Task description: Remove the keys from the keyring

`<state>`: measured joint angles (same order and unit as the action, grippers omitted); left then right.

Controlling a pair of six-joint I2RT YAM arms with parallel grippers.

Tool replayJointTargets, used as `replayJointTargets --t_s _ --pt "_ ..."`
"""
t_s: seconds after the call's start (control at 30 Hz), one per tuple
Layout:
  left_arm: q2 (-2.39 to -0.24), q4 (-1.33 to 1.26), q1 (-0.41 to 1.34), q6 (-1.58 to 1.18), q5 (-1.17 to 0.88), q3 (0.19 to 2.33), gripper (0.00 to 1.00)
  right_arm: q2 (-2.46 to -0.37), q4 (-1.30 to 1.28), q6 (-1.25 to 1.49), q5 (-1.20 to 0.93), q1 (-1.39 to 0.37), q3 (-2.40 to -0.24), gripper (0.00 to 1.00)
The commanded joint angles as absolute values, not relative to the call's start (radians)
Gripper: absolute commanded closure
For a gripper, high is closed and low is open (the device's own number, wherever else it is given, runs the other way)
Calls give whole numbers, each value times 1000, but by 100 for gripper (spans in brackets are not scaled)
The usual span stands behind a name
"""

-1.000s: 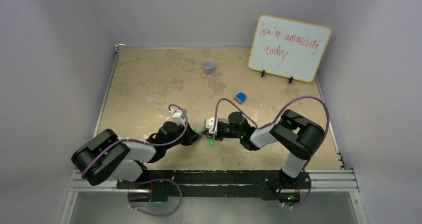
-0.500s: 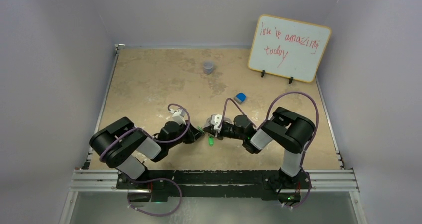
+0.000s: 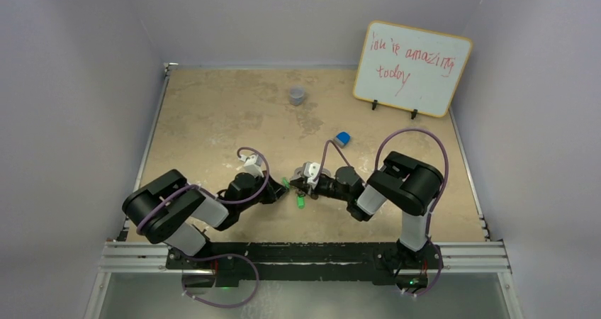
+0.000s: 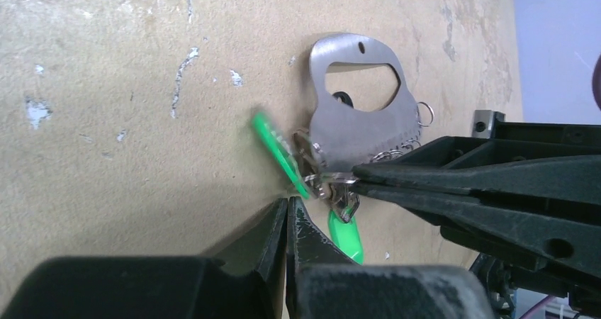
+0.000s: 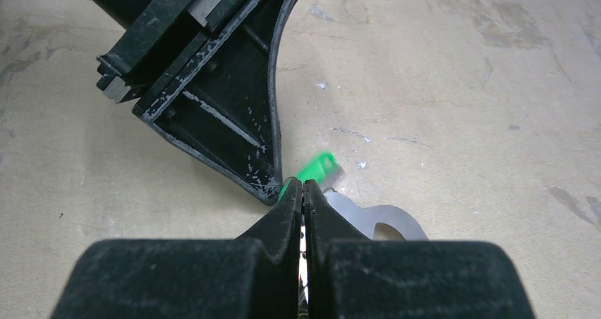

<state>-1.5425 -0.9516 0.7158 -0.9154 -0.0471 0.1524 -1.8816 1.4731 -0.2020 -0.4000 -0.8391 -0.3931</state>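
Right gripper (image 4: 356,184): jaws closed, pinching the small silver link of the cluster of green-plastic-headed keys (image 4: 345,235). Left gripper (image 4: 287,204): jaws closed, tips against one blurred green head; grip unconfirmed. The flat silver-grey metal D-shaped keyring (image 4: 361,131) carries the cluster, just beyond both tips, over the worn tan tabletop (image 4: 106,85).

Grey cup (image 3: 297,95); blue block (image 3: 342,138); whiteboard (image 3: 412,67)

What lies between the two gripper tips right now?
A bunch of keys at the edge of the keyring, nothing else; the left wrist view shows it clearest, with the left gripper and right gripper both shut.
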Motion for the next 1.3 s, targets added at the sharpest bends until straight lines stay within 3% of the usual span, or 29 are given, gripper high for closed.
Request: replayJointTargets --t_s 0.0,0.2,0.37,0.53,0.63,0.87,1.27 --pt "-1507 -841 719 -883 -5 157 100 -1834 1579 -221 -343 -838 -385 100" --pt "-1466 -849 719 -871 -25 141 100 -1878 1660 -196 -372 -836 -396 100" --pt "-1339 -791 717 -800 12 112 81 -1906 1735 -181 -386 -829 -395 100" --pt "-1161 -760 703 -622 70 93 66 -1910 1808 -146 -416 -800 -365 100" --pt "-1121 -817 661 -514 6 88 60 -1907 1838 -112 -463 -765 -354 100" --pt "-1233 -973 640 -363 -131 122 58 -1893 1882 -76 -517 -721 -345 100" --pt "-1316 -989 594 -188 -304 229 64 -1807 1845 -58 -606 -683 -367 100"
